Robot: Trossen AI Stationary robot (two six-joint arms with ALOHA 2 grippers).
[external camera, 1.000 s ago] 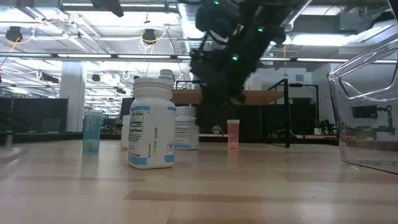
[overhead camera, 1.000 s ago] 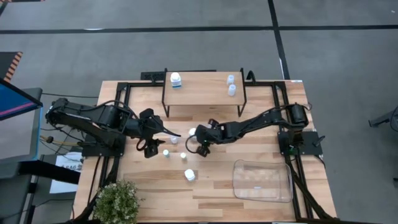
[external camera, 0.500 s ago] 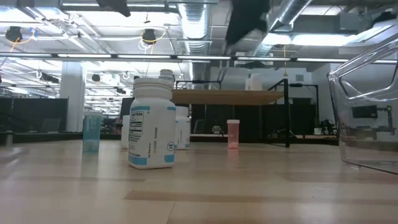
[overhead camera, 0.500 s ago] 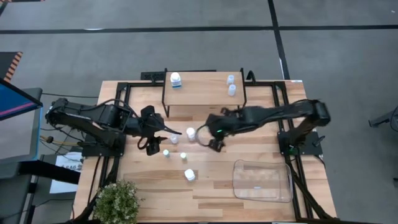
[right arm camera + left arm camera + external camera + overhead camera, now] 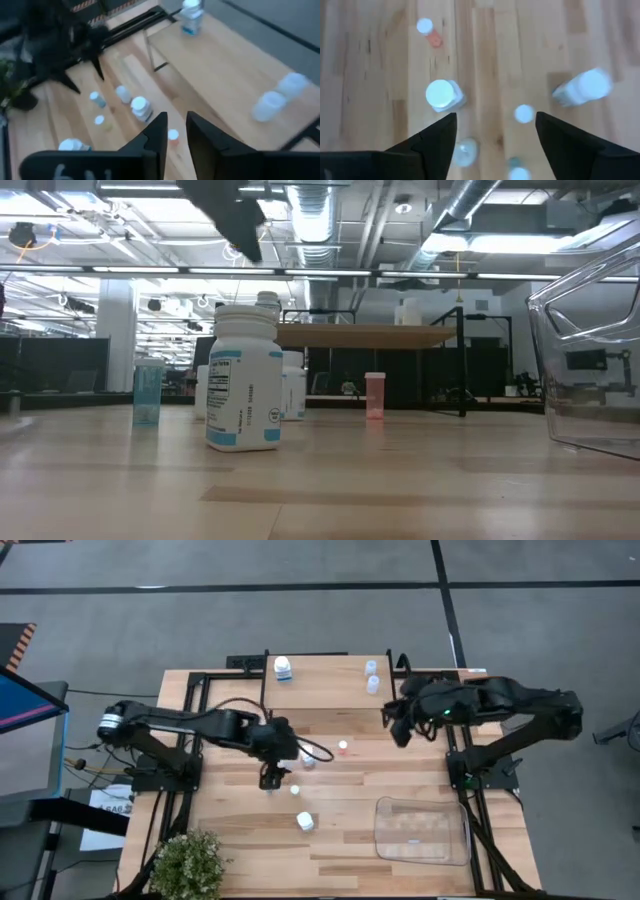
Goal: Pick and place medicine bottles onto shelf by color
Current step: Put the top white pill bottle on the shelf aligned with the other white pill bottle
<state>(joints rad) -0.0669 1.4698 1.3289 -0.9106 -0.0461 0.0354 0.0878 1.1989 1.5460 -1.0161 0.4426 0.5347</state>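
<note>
On the worktop's near half, a chunky white bottle (image 5: 305,822) stands alone, with the clear plastic tray (image 5: 421,831) to its right by the near right corner. A leafy plant (image 5: 187,865) sits at the near left corner.

Farther in, the left gripper (image 5: 272,778) hangs over the middle of the worktop with its 2 fingers spread wide and nothing between them. A tiny bottle (image 5: 296,790) stands just beside it on the near side. Another white bottle (image 5: 307,759) stands just past it, and the red-orange bottle (image 5: 342,747) stands a bit farther to the right.

The left wrist view looks down on 6 bottles below the open fingers (image 5: 434,137). The level view shows the label on the chunky white bottle (image 5: 243,393) and a bluish bottle (image 5: 148,391) to its left.

The shelf (image 5: 330,683) stands at the far edge. A white bottle with a blue label (image 5: 283,668) is on its left end and 2 small clear bottles (image 5: 372,676) are on its right end.

The right gripper (image 5: 399,727) is up near the shelf's right end. Its fingers (image 5: 157,135) are close together but not touching, and they hold nothing.
</note>
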